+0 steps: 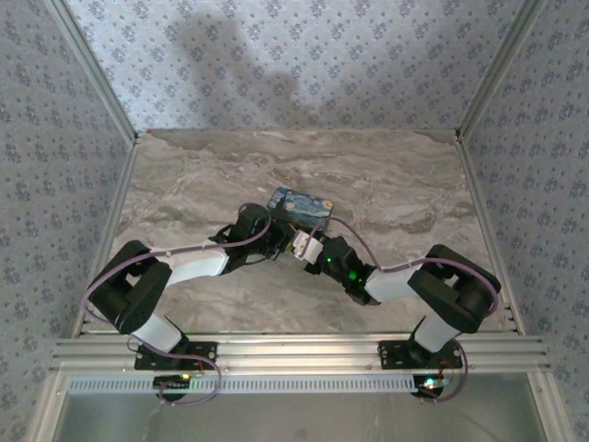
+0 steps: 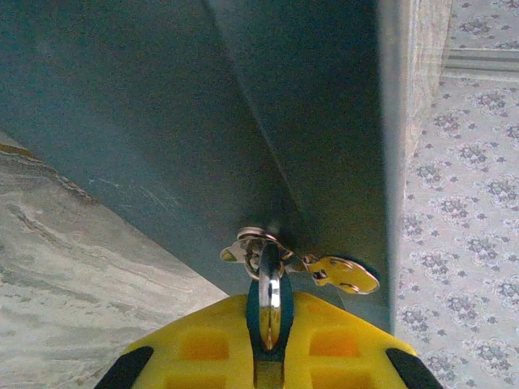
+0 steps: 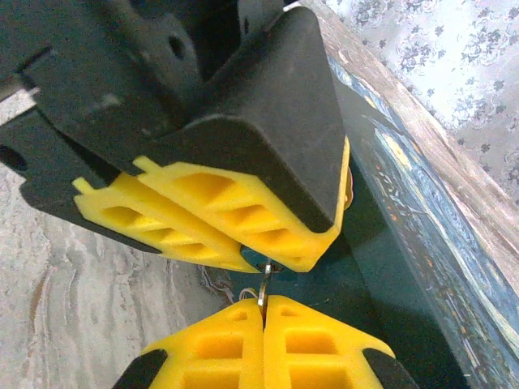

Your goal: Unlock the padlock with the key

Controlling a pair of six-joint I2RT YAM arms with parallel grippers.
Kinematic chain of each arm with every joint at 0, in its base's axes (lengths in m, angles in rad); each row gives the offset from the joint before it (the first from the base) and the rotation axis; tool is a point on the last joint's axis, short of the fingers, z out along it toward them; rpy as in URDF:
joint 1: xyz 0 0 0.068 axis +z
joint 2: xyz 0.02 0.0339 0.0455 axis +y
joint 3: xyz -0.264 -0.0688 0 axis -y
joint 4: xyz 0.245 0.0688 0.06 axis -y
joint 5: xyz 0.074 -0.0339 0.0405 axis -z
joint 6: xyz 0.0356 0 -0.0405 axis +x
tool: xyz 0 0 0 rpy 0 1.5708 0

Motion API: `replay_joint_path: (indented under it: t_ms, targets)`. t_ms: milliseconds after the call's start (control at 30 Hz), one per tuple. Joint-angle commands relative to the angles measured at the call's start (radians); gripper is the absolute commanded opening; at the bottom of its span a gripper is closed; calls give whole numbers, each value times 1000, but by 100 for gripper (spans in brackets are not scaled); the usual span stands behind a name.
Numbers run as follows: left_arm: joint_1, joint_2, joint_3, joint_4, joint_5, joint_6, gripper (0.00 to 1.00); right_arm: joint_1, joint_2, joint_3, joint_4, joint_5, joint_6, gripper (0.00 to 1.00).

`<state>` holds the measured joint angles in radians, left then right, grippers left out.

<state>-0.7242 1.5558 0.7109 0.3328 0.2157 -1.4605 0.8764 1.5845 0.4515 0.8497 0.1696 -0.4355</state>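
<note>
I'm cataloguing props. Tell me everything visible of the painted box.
The box is a shallow rectangular case. Its top is painted in blue and yellow swirls, and its side walls are plain dark teal and matte. It lies flat on the marble-look table, near the middle, skewed to the table's edges. The left gripper and right gripper meet just in front of its near wall. A small metal ring is close to that wall; contact is unclear.

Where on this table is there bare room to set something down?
Bare table lies between the painted box and the back wall, and near the front between the left arm and right arm. Crowded: right by the box, where both jaws meet.
</note>
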Motion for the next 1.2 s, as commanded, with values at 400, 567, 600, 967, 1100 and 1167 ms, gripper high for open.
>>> replay_joint_path:
  t_ms: [400, 567, 600, 967, 1100, 1167]
  targets:
    - [-11, 25, 27, 28, 29, -16, 0, -25, 6, -30, 76, -31, 300, 0]
    - [-11, 42, 29, 21, 21, 12, 9, -41, 23, -46, 63, -61, 417, 0]
    - [-11, 44, 30, 20, 21, 22, 14, -42, 28, -48, 62, -62, 435, 0]
    - [6, 26, -12, 3, -5, 80, 47, -49, 129, -101, 165, -85, 617, 0]
    - [26, -18, -32, -35, -18, 112, 55, -71, 152, -115, 210, -125, 689, 0]
    - [40, -50, -37, -75, -30, 143, 58, -83, 155, -119, 221, -153, 729, 0]
